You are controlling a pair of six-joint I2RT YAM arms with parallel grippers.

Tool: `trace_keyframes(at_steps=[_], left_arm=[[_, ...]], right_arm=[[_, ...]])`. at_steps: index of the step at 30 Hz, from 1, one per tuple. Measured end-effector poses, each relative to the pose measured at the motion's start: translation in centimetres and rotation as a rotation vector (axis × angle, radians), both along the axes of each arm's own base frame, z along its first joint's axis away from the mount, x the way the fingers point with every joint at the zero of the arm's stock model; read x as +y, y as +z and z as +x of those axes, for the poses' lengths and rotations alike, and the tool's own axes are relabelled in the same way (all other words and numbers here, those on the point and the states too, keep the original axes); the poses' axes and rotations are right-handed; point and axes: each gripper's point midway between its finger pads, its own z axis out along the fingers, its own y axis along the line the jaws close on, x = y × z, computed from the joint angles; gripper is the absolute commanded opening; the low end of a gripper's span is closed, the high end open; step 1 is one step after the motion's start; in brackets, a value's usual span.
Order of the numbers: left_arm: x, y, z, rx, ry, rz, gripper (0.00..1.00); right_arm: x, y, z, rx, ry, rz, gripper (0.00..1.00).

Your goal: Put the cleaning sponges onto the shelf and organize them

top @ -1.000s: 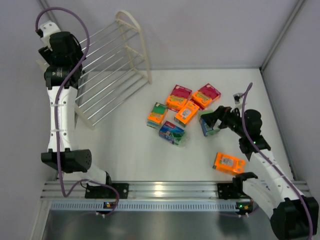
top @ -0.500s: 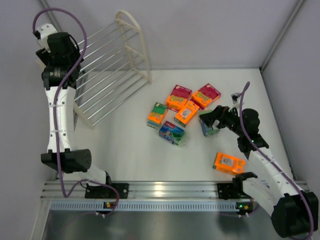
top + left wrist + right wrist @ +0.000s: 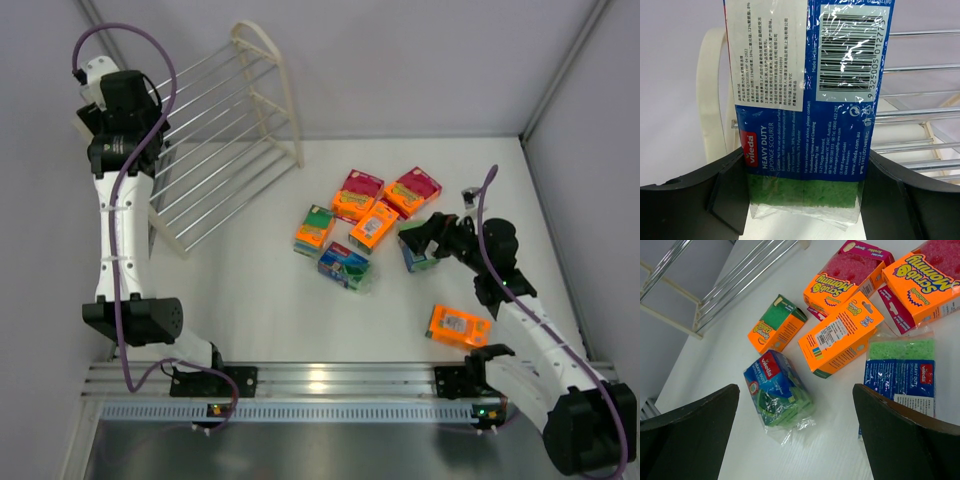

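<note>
My left gripper (image 3: 103, 112) is raised at the left end of the cream-white shelf (image 3: 225, 140). In the left wrist view it (image 3: 805, 197) holds a green sponge pack with a blue-white label (image 3: 805, 100), and the shelf's rods (image 3: 912, 116) lie just behind. My right gripper (image 3: 417, 238) is open and empty (image 3: 797, 435), well above the loose sponges. A blue-labelled green pack (image 3: 777, 390) lies between its fingers' line, and another one (image 3: 900, 372) lies by the right finger. Orange packs (image 3: 374, 224) (image 3: 314, 229) (image 3: 358, 193) (image 3: 412, 190) lie in a cluster. One orange pack (image 3: 458, 325) lies apart.
The ribbed aluminium rail (image 3: 320, 380) runs along the near edge by the arm bases. Grey walls close in the back and both sides. The shelf's arched end frame (image 3: 710, 105) stands close behind the held pack.
My left gripper, with the pack in it, has shifted slightly by the shelf's left end. The right arm has barely moved.
</note>
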Motion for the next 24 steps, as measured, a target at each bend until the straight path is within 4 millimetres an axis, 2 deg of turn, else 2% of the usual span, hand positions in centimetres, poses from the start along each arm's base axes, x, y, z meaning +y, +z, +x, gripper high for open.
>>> trace_keyframes(at_steps=[1,9,12,20,24], left_arm=[[0.0,0.0,0.0,0.000,0.000,0.000,0.84],[0.0,0.1,0.0,0.000,-0.001,0.002,0.98],[-0.1,0.6,0.0,-0.012,-0.009,0.005,0.98],[-1.0,4.6,-0.5,-0.109,-0.066,0.007,0.98],[-2.8,5.9,-1.2,-0.135,-0.131,0.017,0.98]], right_arm=[[0.0,0.0,0.0,0.000,-0.001,0.000,0.99],[0.0,-0.3,-0.1,0.002,-0.003,-0.008,0.99],[0.0,-0.3,-0.1,0.001,-0.002,-0.009,0.99],[-0.1,-0.3,0.0,-0.001,-0.009,-0.014,0.99],[-0.3,-0.5,0.0,-0.004,-0.016,-0.032,0.99]])
